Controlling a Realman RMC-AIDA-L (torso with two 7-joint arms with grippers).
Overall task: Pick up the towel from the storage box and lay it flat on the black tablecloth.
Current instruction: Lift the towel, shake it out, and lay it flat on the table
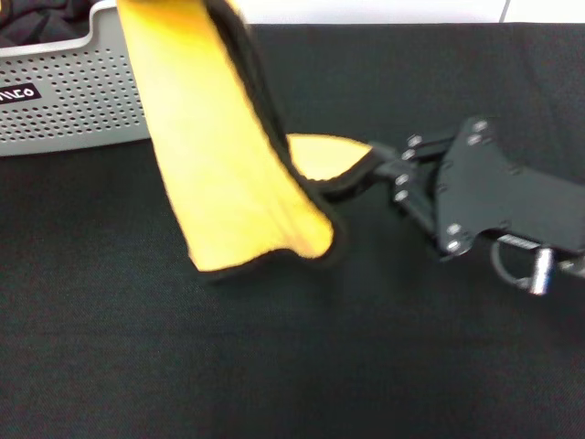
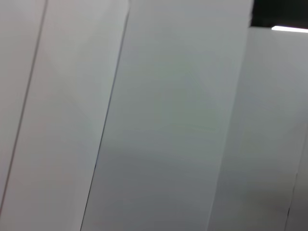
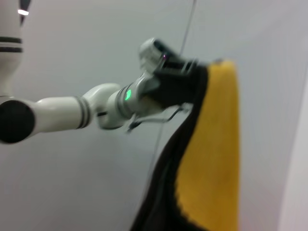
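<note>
Surface: the black tablecloth (image 1: 274, 366) covered the table across nearly the whole head view, plain and textured, lying smooth in the foreground.
Room: a pale wall showed as a thin strip beyond the cloth's far edge in the head view; the left wrist view held only pale grey-white panels with thin seams and a dark corner with a bright strip of light.
Storage box: the storage box (image 1: 73, 101) stood at the far left on the cloth, light grey and perforated, with a black label in white letters and dark fabric inside.
Towel: the towel (image 1: 228, 165) hung in the air with its yellow side toward the head camera, black edging along its borders, its lower end drooping above the cloth in front of the box.
Left tool: the left tool (image 3: 185, 82), seen only from the right wrist view, was clenched on the towel's top corner.
Right tool: the right tool (image 1: 370, 169) gripped the towel's lower right edge, high over the cloth.
</note>
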